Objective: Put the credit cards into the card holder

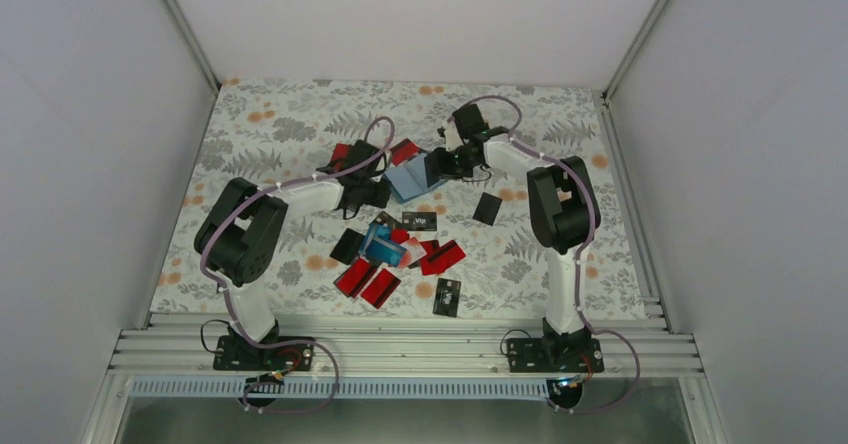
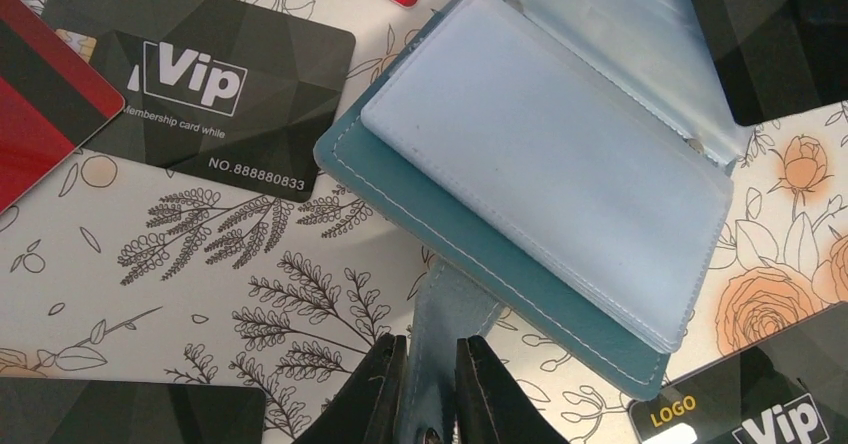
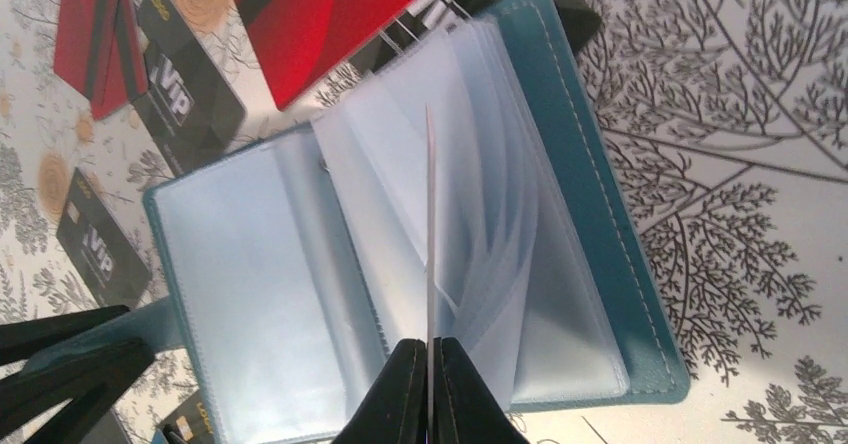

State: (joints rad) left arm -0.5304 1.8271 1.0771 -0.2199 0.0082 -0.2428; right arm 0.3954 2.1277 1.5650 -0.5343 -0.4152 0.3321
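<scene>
While the card holder (image 1: 408, 178) lies open at the far middle of the table (image 1: 270, 124), I see no card in any of its clear sleeves (image 3: 360, 214), so I judge the filling not yet begun. My left gripper (image 2: 430, 389) is clamped on the holder's teal closing tab (image 2: 440, 314). My right gripper (image 3: 430, 389) pinches a black card, held upright by its edge. Credit cards (image 1: 385, 264), red, black and blue, lie scattered nearer the bases, all left to load.
</scene>
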